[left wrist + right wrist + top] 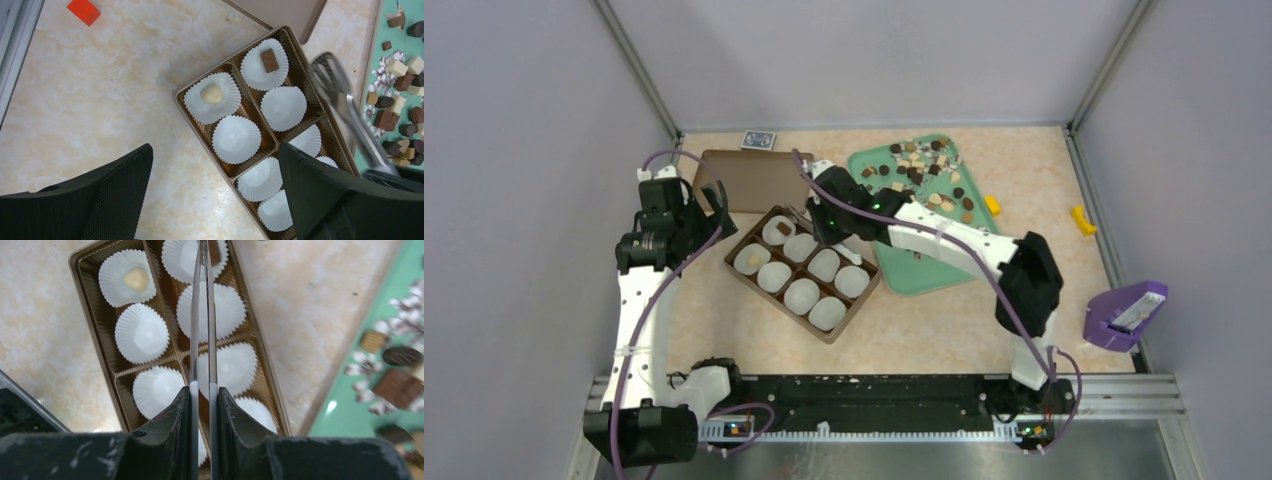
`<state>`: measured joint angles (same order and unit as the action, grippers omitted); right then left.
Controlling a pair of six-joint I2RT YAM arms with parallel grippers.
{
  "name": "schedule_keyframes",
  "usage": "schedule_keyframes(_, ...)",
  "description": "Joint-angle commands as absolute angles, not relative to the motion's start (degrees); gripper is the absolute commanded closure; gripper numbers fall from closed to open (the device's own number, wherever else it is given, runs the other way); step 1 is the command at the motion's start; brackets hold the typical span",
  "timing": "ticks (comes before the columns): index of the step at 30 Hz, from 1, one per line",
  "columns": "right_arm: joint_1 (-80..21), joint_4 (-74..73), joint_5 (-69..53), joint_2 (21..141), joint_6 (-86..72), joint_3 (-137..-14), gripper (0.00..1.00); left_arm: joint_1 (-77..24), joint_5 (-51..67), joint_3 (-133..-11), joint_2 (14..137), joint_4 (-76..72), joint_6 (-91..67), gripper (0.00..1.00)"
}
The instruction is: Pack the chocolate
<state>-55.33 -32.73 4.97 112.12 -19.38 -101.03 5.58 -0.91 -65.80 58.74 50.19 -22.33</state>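
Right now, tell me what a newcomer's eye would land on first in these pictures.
The brown box mid-table, lined with white paper cups, draws the eye: only two are visibly filled, one with a cream piece, one with a brown square. The right gripper clamps metal tongs above it, and loose chocolate litters the green tray to the right.

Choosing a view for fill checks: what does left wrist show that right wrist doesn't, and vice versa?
Left wrist only: a red block, the flat brown lid, and the brown chocolate unobstructed in its cup. Right wrist only: a clear look at the right gripper shut on the tongs. Both: the box, the cream chocolate, the green tray.
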Motion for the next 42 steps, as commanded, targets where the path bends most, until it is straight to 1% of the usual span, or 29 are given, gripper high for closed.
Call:
schedule_keyframes(1, -52.6, -28.5, 11.3, 94.4, -19.2, -93.9, 0.90, 5.8, -0.7, -67.7, 57.9, 49.4, -21.6, 0.01)
schedule_keyframes(4, -47.9, -31.4, 13.6, 85.2, -19.9, -84.6, 0.88, 5.8, -1.1, -67.1, 57.8, 49.4, -21.3, 0.01)
schedule_keyframes(9, -42.7, -39.0, 18.7, 73.9, -20.4, -71.4, 0.82, 5.8, -0.3, -66.6, 58.6, 48.3, -21.7, 0.01)
schedule_keyframes(15, -41.9, -45.6, 19.9, 68.4, -24.0, -62.8, 0.75, 5.8, 2.2, -66.2, 59.7, 46.8, -22.7, 0.01)
schedule_keyframes(16, -41.9, -45.7, 19.4, 67.8, -24.8, -62.1, 0.73, 5.8, 2.5, -66.1, 59.9, 46.6, -22.8, 0.01)
schedule_keyframes(17, -41.9, -45.0, 18.3, 67.3, -25.4, -61.4, 0.68, 5.8, 2.6, -66.1, 60.1, 46.5, -22.8, 0.01)
schedule_keyframes(18, -41.9, -44.2, 17.6, 66.9, -26.0, -60.8, 0.62, 5.8, 2.6, -66.1, 60.2, 46.5, -22.8, 0.01)
schedule_keyframes(20, -41.9, -42.8, 16.4, 66.8, -26.7, -59.8, 0.60, 5.8, 2.6, -66.0, 60.3, 46.5, -22.9, 0.01)
schedule_keyframes(32, -41.9, -37.7, 12.9, 71.8, -26.5, -58.8, 0.59, 5.8, 2.6, -65.3, 60.0, 46.3, -23.2, 0.01)
schedule_keyframes(42, -42.0, -38.1, 13.9, 75.1, -26.5, -58.8, 0.58, 5.8, 2.5, -65.1, 60.0, 46.1, -23.1, 0.01)
